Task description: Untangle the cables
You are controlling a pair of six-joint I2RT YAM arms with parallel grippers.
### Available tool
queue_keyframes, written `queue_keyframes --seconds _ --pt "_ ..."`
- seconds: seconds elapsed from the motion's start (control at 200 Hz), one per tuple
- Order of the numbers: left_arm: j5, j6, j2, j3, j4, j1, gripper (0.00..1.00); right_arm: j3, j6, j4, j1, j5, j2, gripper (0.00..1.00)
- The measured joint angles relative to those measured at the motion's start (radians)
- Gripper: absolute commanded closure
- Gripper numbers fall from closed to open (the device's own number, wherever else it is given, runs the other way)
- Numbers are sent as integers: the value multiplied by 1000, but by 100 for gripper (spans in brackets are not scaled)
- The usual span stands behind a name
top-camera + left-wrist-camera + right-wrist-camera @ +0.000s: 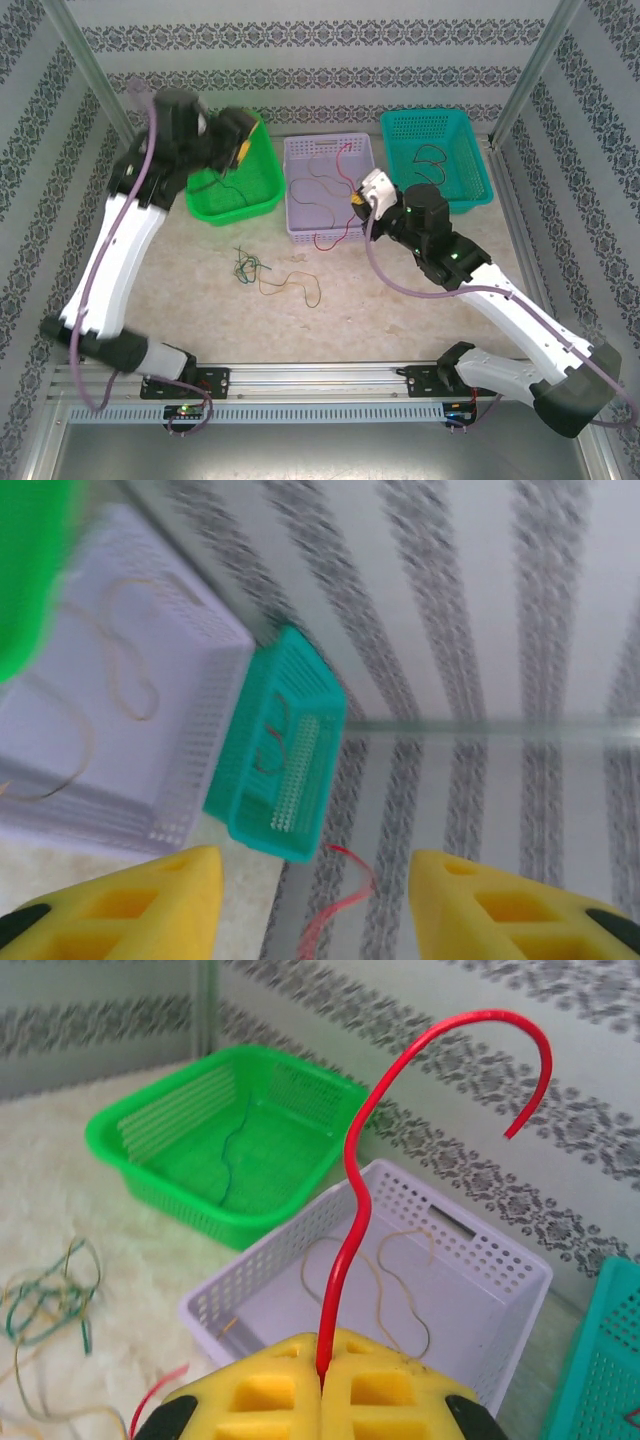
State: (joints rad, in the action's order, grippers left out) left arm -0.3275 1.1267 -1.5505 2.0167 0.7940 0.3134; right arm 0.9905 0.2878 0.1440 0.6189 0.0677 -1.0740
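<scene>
A pale, mottled table (200, 300) is shut in by patterned walls (330, 40) and metal posts (95, 90). The left gripper (315, 900) is held high over the green basket (250, 195), and that basket's far left corner is hidden in the top view by the left arm. Its yellow fingers (150, 900) are seen well apart, with nothing between them. The right gripper (322, 1365) is poised at the right near corner of the lavender basket (300, 160), which is partly covered by it from above. Its jaws are pressed together on the red cable (353, 1250), which rises upright from the fingertips and curls over into a hook.

The tangle of cables (245, 265), green, dark and yellow, is left on the table in front of the gap between the green and lavender baskets, well apart from both grippers. An orange strand (285, 285) trails from it to the right.

Three baskets are set in a row at the far side, with the teal basket (470, 190) on the right. A single green cable (232, 1155) is laid in the green one. Thin orange cables (385, 1280) are looped on the lavender floor. A dark cable (432, 155) is seen in the teal one. A further red length (328, 242) is seen at the lavender basket's near wall; whether it belongs to the held cable cannot be told
</scene>
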Motion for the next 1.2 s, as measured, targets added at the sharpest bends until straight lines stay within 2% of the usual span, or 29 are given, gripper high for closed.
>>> queue_keyframes --seconds 0.07,0.135,0.245,0.38,0.609,0.869,1.074,1.199 --pt "-75 -185 -150 195 64 13 44 16 84 33 23 1 -16 100" --pt "-122 -344 -245 294 126 34 43 27 141 55 38 2 -25 100" --pt "-187 -552 -319 320 217 64 44 42 222 92 61 5 -34 100" --pt "-241 -702 -353 317 299 76 44 51 294 131 91 10 -35 100" --pt "-294 -790 -354 273 348 85 44 55 368 187 113 4 -36 100" --pt "-274 -819 -369 210 417 115 46 55 454 224 145 -42 -36 100" --pt "-259 -832 -379 196 447 121 59 55 513 235 156 -83 -45 100" --pt "-240 -836 -379 187 455 130 72 55 533 238 161 -93 -48 100"
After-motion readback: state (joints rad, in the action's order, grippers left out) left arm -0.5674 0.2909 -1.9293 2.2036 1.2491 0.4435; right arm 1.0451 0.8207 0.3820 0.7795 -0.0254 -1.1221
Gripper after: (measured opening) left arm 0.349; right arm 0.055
